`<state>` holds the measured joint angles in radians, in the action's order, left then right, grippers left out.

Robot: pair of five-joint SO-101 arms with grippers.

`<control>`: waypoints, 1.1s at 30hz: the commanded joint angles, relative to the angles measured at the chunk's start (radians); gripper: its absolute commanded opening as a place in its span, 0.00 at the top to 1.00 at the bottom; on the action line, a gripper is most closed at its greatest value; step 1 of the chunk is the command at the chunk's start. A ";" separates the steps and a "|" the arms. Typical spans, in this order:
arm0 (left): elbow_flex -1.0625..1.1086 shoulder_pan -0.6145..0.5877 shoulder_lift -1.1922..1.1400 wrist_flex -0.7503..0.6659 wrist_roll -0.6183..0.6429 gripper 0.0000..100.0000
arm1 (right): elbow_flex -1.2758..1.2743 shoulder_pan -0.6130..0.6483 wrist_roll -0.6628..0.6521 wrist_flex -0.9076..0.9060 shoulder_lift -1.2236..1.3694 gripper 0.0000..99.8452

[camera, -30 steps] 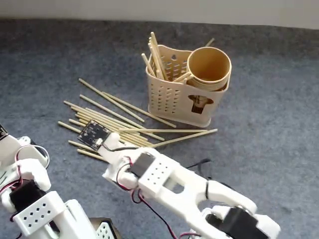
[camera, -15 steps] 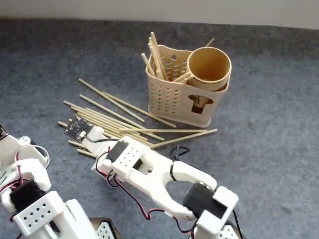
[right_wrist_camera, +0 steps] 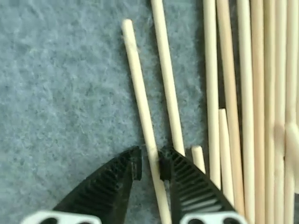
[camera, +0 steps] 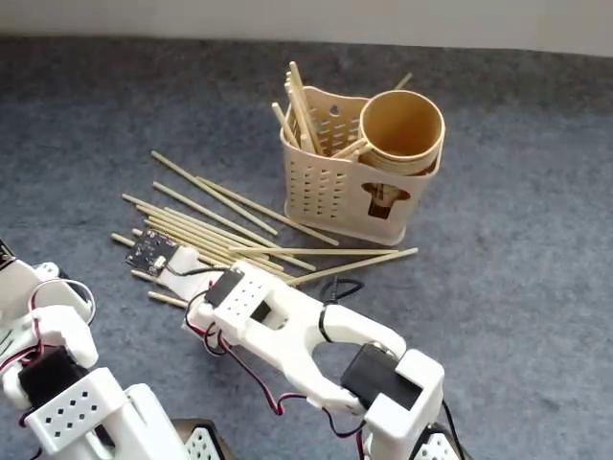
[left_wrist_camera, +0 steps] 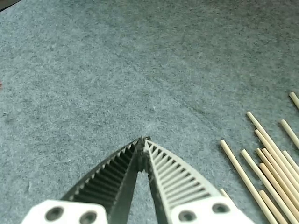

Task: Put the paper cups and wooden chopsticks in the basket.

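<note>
A cream perforated basket (camera: 335, 187) stands upright at the back and holds a paper cup (camera: 402, 129) and several wooden chopsticks (camera: 299, 101). Many more chopsticks (camera: 206, 230) lie loose on the grey carpet in front of and left of it. My right arm (camera: 259, 307) stretches over the pile's near left end. In its wrist view my right gripper (right_wrist_camera: 149, 163) is closing on one chopstick (right_wrist_camera: 138, 88) at the pile's outer edge, low on the carpet. My left gripper (left_wrist_camera: 142, 140) is shut with nothing in it, over bare carpet beside some chopstick ends (left_wrist_camera: 261, 172).
Two long chopsticks (camera: 335, 259) lie crosswise just in front of the basket. My left arm (camera: 57, 383) sits at the near left corner. Bare carpet spreads to the right of the basket and at the far left.
My right arm swung left along the chopstick pile, its elbow coming into view, and has settled at the pile's left end. The left arm, basket and cup have not moved.
</note>
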<state>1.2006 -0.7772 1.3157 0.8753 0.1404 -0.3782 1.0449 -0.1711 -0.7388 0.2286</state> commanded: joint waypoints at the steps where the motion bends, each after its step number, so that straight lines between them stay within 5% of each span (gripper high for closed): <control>1: -0.005 0.016 0.012 -0.020 0.009 0.99 | 0.031 -0.028 -0.091 -0.012 -0.002 0.98; 18: -0.005 0.016 0.012 -0.020 0.009 0.99 | 0.222 -0.127 -0.140 -0.490 -0.015 1.00; 33: -0.004 0.019 0.012 -0.020 0.009 0.99 | 0.016 -0.153 -0.132 -0.394 -0.432 1.00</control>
<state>1.2006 -0.7772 1.3157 0.8753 0.1404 -0.3046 0.9068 -0.3015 -1.2037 -0.0476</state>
